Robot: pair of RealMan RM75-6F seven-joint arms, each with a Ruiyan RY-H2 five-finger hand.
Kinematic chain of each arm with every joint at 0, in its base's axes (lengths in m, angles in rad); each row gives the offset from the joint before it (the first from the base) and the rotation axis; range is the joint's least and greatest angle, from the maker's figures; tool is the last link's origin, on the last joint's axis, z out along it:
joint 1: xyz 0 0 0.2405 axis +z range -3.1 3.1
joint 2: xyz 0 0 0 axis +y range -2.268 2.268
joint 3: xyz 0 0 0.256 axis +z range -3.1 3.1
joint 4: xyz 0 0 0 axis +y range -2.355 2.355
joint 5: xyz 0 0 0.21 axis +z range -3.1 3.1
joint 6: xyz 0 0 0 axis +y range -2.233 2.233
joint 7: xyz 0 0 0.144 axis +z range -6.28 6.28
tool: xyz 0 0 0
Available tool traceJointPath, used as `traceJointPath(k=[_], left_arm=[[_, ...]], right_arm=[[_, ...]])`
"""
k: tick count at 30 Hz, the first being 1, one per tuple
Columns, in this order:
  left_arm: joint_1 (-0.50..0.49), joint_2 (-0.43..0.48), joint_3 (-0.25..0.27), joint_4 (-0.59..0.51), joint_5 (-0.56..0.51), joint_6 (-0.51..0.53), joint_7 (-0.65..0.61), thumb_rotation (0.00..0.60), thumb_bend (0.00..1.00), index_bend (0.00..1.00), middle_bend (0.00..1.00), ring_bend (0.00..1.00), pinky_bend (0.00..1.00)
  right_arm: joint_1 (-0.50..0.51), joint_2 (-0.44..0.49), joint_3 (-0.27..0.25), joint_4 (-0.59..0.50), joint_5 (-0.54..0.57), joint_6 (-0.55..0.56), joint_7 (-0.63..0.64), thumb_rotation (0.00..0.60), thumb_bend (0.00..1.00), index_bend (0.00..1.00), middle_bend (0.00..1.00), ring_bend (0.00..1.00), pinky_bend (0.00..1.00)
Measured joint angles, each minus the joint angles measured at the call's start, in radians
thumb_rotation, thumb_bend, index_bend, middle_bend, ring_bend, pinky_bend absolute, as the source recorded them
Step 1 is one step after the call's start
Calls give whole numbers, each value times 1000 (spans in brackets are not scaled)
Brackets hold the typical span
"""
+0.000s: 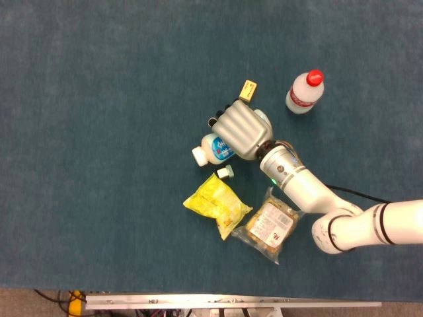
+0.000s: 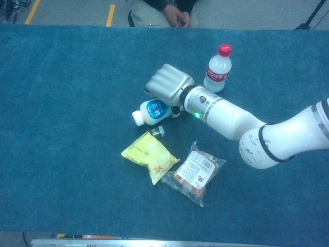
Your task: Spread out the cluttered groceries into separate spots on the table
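Head view shows the right hand (image 1: 241, 129) lying over the rear of the white bottle with the blue label (image 1: 215, 146), fingers curled down around it; whether they truly grip it I cannot tell. That bottle lies on its side on the table (image 1: 99, 132), just above the small capped jar (image 1: 226, 172) and yellow bag (image 1: 216, 205).

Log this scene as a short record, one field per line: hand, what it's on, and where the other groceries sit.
active hand: right hand, over the lying white bottle, fingers curled onto it
grip: cannot tell whether it is closed
left hand: not in view
upright item: red-capped bottle, standing apart to the right
small items: yellow cube beyond the hand; small cap-like piece just below the white bottle
bags: yellow bag touching the clear snack pack
surface: blue-carpeted table
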Motion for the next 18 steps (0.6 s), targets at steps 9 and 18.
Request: traceJointPath(k=[9, 18], left_arm=[[-2, -4, -1, 8, 2, -5, -5, 600, 441, 373, 336, 268, 199], [-2, -8, 0, 14, 1, -10, -9, 600, 441, 373, 336, 268, 199]], right_arm=[[-29, 41, 49, -65, -93, 27, 134, 600, 73, 663, 608, 592, 616], [-84, 142, 106, -204, -205, 98, 300, 600, 73, 663, 608, 592, 616]])
